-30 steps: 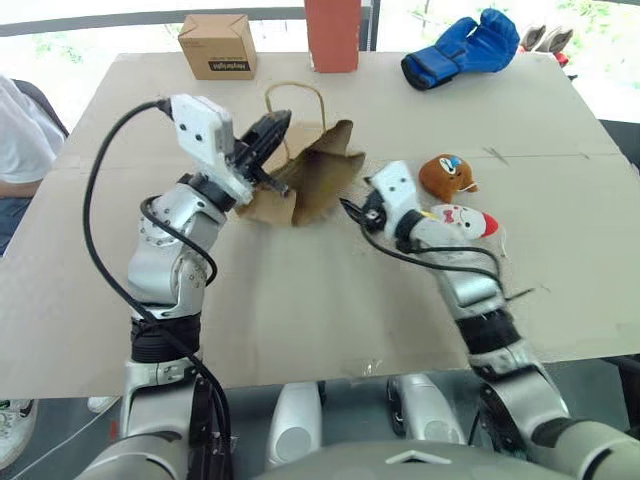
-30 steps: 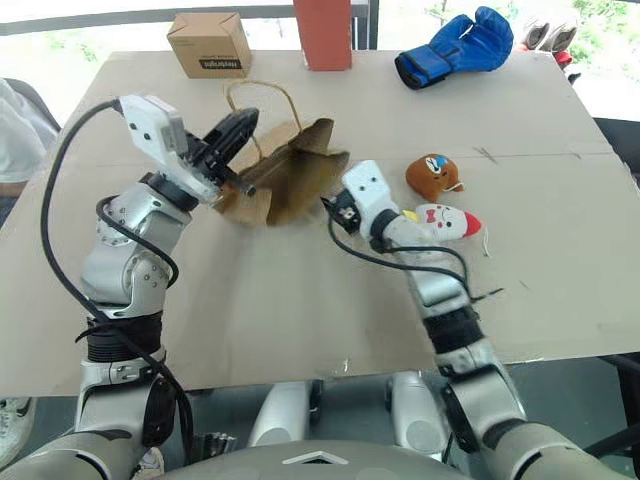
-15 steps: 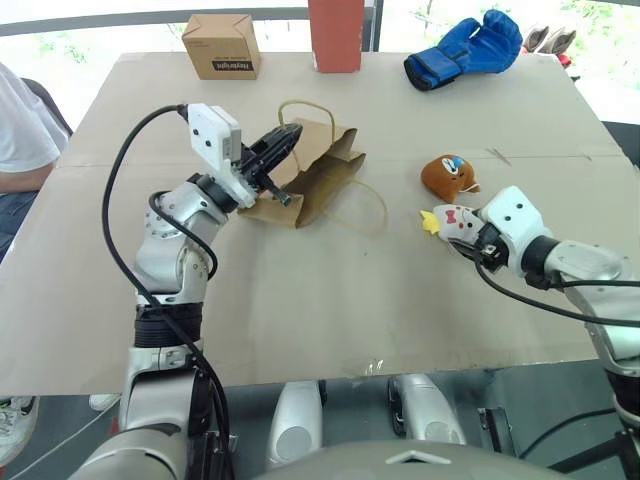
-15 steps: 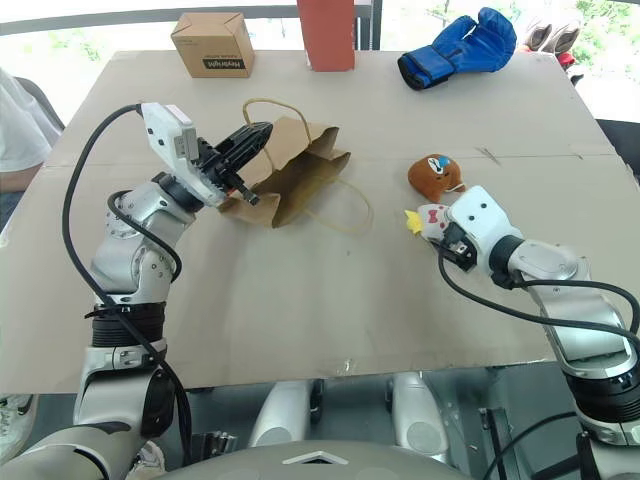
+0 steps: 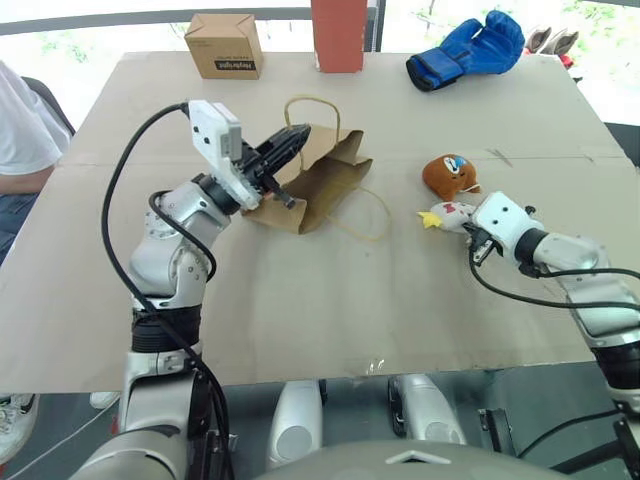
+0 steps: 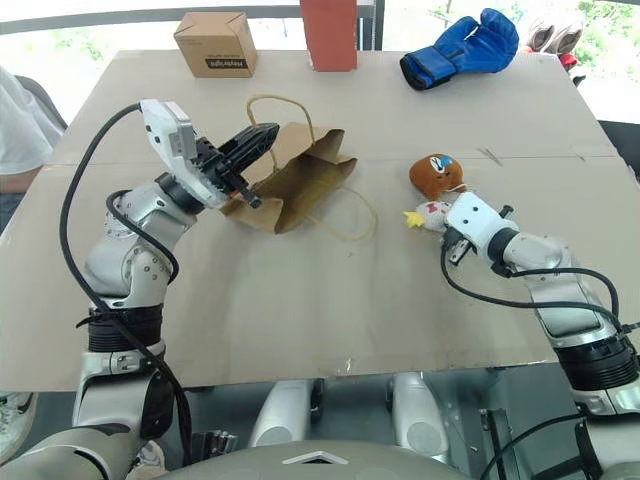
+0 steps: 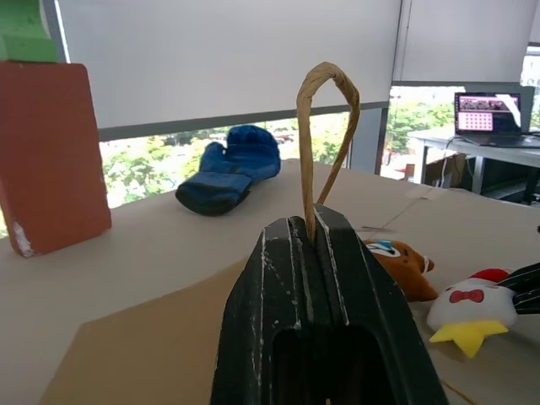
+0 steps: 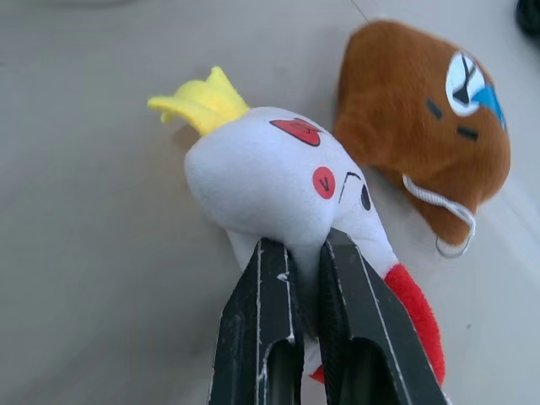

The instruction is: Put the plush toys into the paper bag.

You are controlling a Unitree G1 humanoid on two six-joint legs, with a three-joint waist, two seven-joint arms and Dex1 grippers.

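**Risk points at the chicken pick-up**

The right tool (image 8: 305,253) was clamped on a thin pinch of the white chicken toy (image 8: 283,190), which lay on the worktop (image 5: 300,300) just beside the brown toy (image 5: 448,176). The left tool (image 7: 314,240) was clamped on one loop handle (image 7: 325,101) of the paper bag (image 5: 318,180), which lay on its side well apart from the chicken, mouth turned toward it.

Likely faults (judged from this moment):
- The pinch took only a fold of plush; the toy could slip out during lift or swing.
- The bag mouth looked partly collapsed; the toy could catch on the rim or the loose second handle (image 5: 365,215).
- The brown toy's cord lay close to the chicken and could be dragged along.

View differences: the right wrist view showed how shallow the pinch was and how close the two toys lay. The head views showed the gap from chicken to bag. The left wrist view showed the handle between the closed fingers.
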